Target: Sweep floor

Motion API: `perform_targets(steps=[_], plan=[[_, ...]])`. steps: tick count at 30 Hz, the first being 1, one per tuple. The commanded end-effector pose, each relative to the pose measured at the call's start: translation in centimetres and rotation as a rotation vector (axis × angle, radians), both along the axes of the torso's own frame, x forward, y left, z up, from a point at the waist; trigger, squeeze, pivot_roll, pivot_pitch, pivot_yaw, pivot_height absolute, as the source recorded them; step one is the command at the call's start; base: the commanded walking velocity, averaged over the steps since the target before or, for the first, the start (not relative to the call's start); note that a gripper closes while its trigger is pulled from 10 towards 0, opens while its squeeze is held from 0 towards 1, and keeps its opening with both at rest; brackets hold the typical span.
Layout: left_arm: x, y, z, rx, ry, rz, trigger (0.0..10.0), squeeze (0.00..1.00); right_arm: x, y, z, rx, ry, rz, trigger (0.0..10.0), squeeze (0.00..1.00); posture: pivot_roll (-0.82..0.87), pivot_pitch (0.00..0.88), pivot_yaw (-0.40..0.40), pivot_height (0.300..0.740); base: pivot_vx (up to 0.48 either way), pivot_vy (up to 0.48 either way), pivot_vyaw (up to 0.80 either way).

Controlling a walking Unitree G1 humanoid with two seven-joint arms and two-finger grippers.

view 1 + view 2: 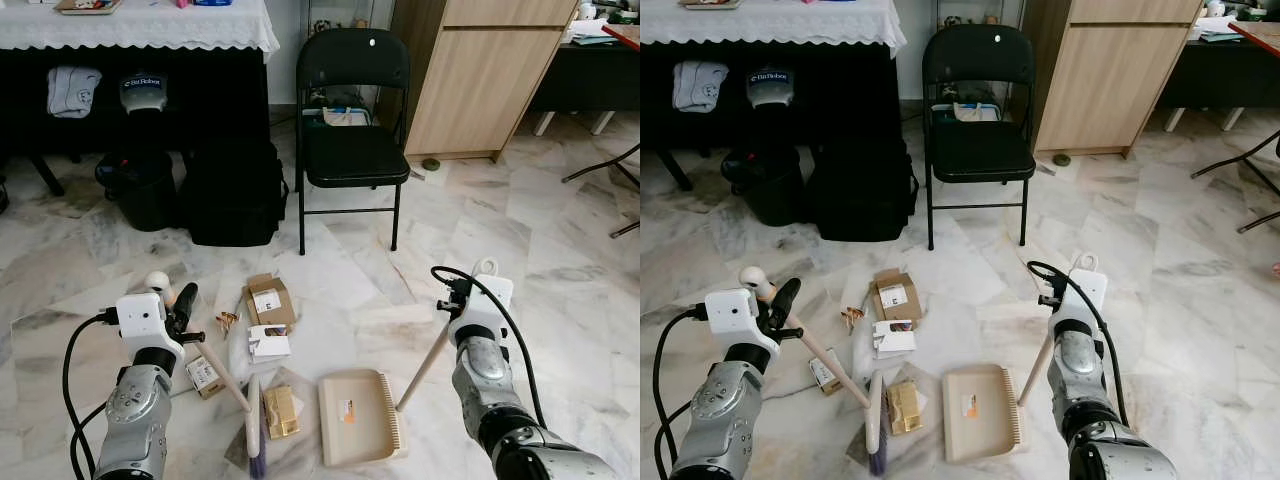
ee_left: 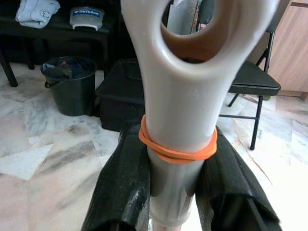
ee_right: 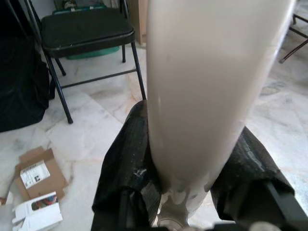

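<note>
My left gripper (image 1: 183,311) is shut on the upper end of a cream broom handle (image 1: 220,372), just below an orange rubber band (image 2: 177,151). The broom head (image 1: 254,428) rests on the marble floor beside a yellow packet (image 1: 281,411). My right gripper (image 1: 456,298) is shut on the long handle (image 1: 424,366) of a beige dustpan (image 1: 356,416), which lies flat on the floor just right of the broom head. Litter lies ahead of the broom: a brown cardboard box (image 1: 269,299), a white box (image 1: 268,343), a small carton (image 1: 203,375) and a wrapper (image 1: 228,320).
A black folding chair (image 1: 352,150) stands straight ahead. A black bag (image 1: 232,190) and a black bucket (image 1: 135,187) sit under a cloth-covered table (image 1: 140,28) to the left. A wooden cabinet (image 1: 480,75) is at the back right, with thin black desk legs (image 1: 600,170) far right.
</note>
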State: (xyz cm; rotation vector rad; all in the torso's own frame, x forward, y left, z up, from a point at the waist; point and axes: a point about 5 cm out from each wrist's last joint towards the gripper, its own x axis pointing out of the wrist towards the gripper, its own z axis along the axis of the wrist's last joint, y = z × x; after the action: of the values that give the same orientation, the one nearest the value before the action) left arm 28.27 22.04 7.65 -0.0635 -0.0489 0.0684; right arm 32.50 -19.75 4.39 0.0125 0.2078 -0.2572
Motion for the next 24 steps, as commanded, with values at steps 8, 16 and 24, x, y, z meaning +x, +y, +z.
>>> perform_targets(steps=[8,16,24], plan=[[-0.3,0.0,-0.2,0.003,0.003,0.004,10.0,0.00,-0.4,-0.1,-0.7,-0.017,0.051,0.004,10.0,0.00,0.06,0.077,-0.083,0.740,0.000,0.000,0.00],[-0.3,-0.1,-0.3,0.002,0.006,0.004,10.0,0.00,-0.6,-0.2,-1.0,-0.023,0.073,0.007,10.0,0.00,0.07,0.077,-0.083,0.740,0.000,0.000,0.00],[-0.3,-0.1,-0.3,0.004,0.010,0.001,10.0,0.00,-0.8,0.0,-1.5,-0.028,0.106,0.015,10.0,0.00,0.07,0.077,-0.083,0.740,0.000,0.000,0.00]])
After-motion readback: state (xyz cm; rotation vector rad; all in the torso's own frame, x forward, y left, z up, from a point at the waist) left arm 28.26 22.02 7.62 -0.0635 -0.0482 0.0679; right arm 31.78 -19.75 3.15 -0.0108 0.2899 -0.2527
